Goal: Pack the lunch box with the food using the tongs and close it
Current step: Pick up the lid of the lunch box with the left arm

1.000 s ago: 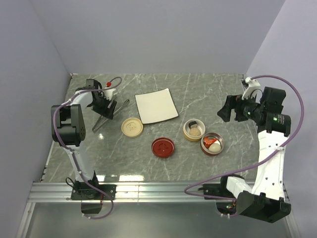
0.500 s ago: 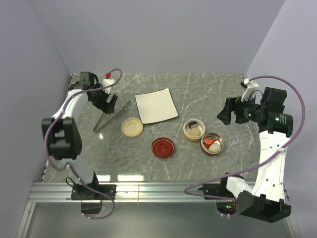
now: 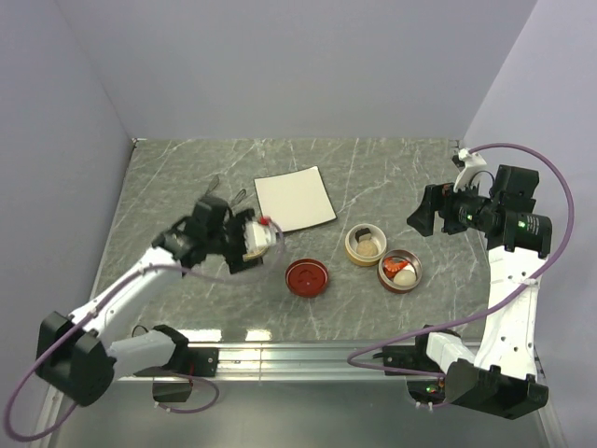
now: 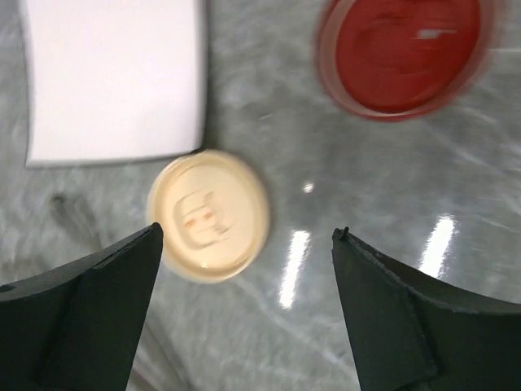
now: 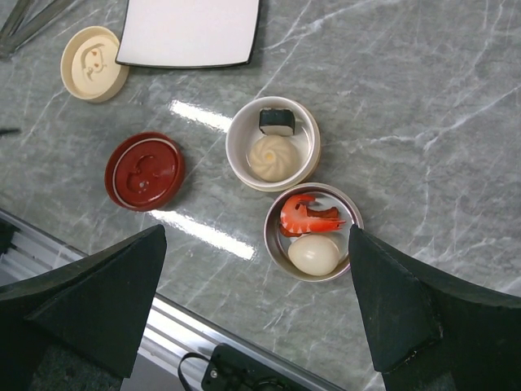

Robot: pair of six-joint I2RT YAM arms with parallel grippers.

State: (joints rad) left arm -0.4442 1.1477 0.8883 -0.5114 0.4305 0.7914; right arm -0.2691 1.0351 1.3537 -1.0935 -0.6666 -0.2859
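Hovering empty near the white square plate (image 3: pixel 295 198), jaws spread wide on both sides.
Left gripper (image 4: pixel 248 236) hangs over a round cream lid (image 4: pixel 208 216) off the plate's near-left corner; long silver metal tongs (image 5: pixel 23 18) lie left of the plate; right gripper (image 5: pixel 256 232) hangs above small toy food pieces (image 5: pixel 308 218) in two round bowls (image 5: pixel 314 151), near-right of the plate.

Both bowls uncovered, centre frame. Cream bowl (image 5: pixel 231 151) holds sushi roll (image 5: pixel 277 120) and beige ball (image 5: pixel 270 156). Steel bowl (image 5: pixel 269 236), touching it at lower right, holds shrimp (image 5: pixel 309 216) and egg (image 5: pixel 314 254). Cream lid (image 5: pixel 94 63) and red lid (image 5: pixel 145 171) lie flat at left. Tongs (image 5: pixel 24 20) lie in the upper-left corner.
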